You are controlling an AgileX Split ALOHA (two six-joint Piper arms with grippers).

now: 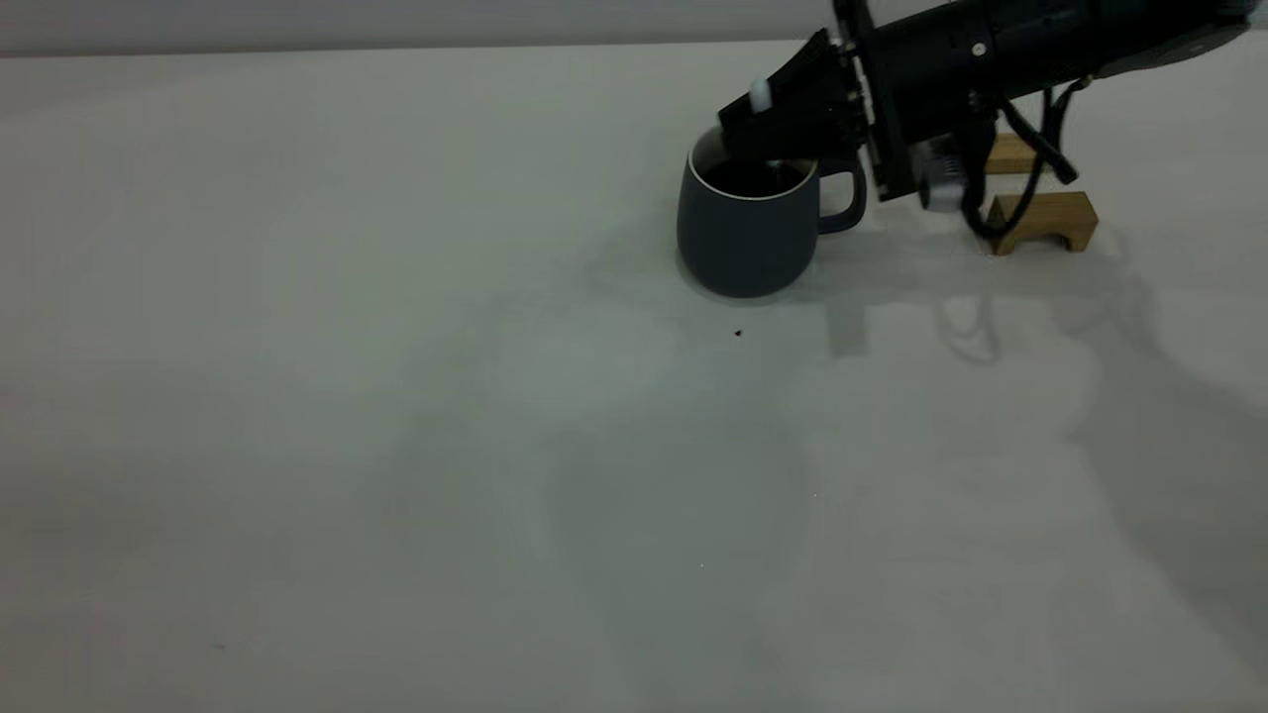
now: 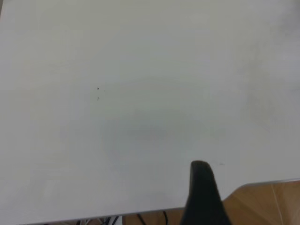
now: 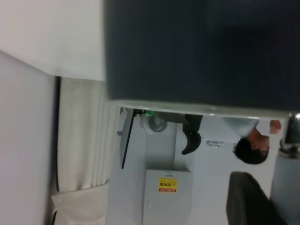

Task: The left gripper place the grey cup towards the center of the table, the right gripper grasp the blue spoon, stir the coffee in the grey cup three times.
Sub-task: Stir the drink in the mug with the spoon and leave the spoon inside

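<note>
The right claw (image 1: 768, 134) hangs over the cup's (image 1: 745, 233) far rim, reaching in from the upper right. Its black fingers close on the spoon (image 1: 760, 95); only the pale tip of the handle shows above them, and a glint of the neck dips toward the coffee (image 1: 753, 178). The bowl is hidden below the rim, so how deep it sits cannot be told. The arm is cut off by the top and right edges of the exterior view.

The right wrist view has a dark slab across its upper right, seemingly the cup's side, with a thin pale rim line; beyond it lies the room, where a person (image 3: 253, 145) is partly in view.

The left claw (image 2: 202, 194) shows only as one dark finger in its own wrist view, over bare surface (image 2: 140, 70) near an edge; whether it is open or closed cannot be told. It does not appear in the exterior view.

The cup stands upright right of centre, toward the far side, handle pointing right. Two wooden blocks (image 1: 1050, 220) sit right of the handle, apart from it, the farther one mostly hidden behind the arm and its cable. A dark speck (image 1: 738, 334) lies just near of the cup.

Left and near of the cup the surface is wide open.
</note>
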